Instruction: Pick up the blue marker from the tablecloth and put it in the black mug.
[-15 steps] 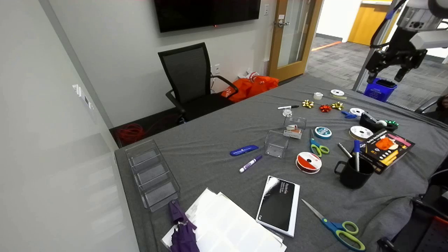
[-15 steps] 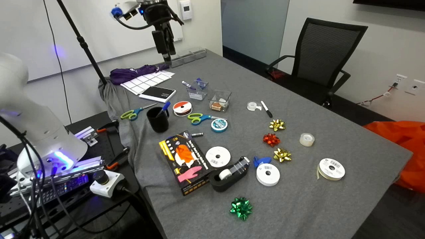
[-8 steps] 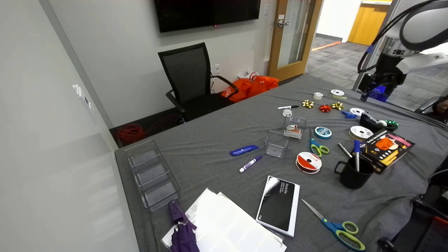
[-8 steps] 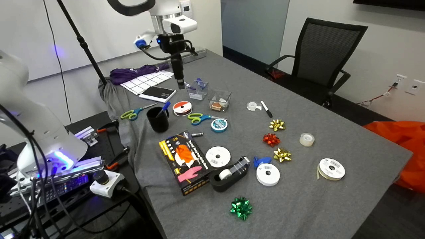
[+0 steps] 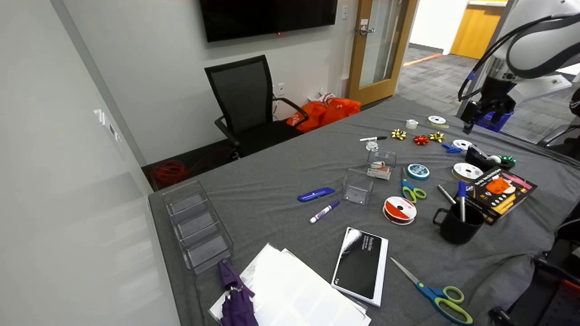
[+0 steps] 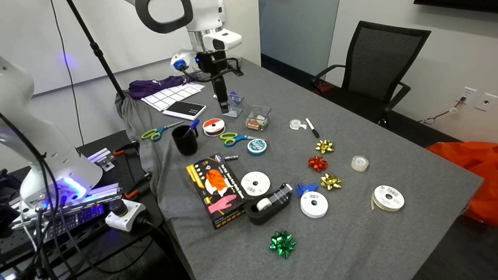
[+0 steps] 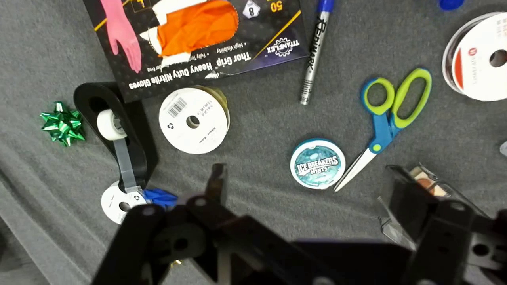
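The blue marker (image 7: 315, 57), silver with a blue cap, lies on the dark grey tablecloth (image 7: 261, 99) beside the glove box. It also shows in both exterior views (image 5: 446, 194) (image 6: 231, 158), partly hidden by the box. The black mug (image 5: 455, 228) stands upright beside it, holding another blue-capped marker (image 5: 462, 201); the mug shows in both exterior views (image 6: 184, 143). In the wrist view the mug is out of view. My gripper (image 7: 307, 170) is open and empty, above the cloth; it shows in both exterior views (image 5: 481, 124) (image 6: 225, 109).
The glove box (image 6: 218, 190) and tape dispenser (image 6: 268, 204) stand by the marker. Scissors (image 7: 382, 130), a mint tin (image 7: 317, 164), ribbon rolls (image 7: 194, 120) and clear plastic boxes (image 6: 257, 118) lie around. A black notepad with white edges (image 5: 360, 265) lies past the mug.
My gripper has come down and over the table, moving left and down in an exterior view and right and down in an exterior view. The objects on the cloth have not moved.
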Controlling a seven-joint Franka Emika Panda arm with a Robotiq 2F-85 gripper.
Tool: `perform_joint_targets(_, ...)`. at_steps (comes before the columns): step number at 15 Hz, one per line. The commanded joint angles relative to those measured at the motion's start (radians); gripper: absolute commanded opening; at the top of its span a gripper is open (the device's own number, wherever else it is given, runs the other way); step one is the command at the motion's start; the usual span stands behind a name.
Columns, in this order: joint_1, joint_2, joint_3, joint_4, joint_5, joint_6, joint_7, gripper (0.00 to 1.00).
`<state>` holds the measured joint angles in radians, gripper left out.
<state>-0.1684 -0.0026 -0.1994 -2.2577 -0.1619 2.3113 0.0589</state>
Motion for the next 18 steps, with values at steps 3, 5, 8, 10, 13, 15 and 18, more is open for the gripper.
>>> perform_joint_targets(3,-0.005,0.052,0.006,0.032,0.019,-0.044,-0.021,1.00)
perform_joint_targets(5,-0.007,0.112,0.005,0.048,0.038,-0.060,-0.040,1.00)
perform_joint_targets(8,-0.012,0.195,0.009,0.070,0.083,-0.079,-0.080,1.00)
perform_joint_targets(10,-0.018,0.252,0.014,0.097,0.118,-0.093,-0.115,1.00)
perform_joint_targets(13,-0.029,0.331,0.020,0.143,0.168,-0.090,-0.145,1.00)
perform_joint_targets(15,-0.033,0.374,0.024,0.179,0.198,-0.099,-0.143,1.00)
perform_joint_targets(18,-0.041,0.430,0.031,0.228,0.240,-0.115,-0.127,1.00)
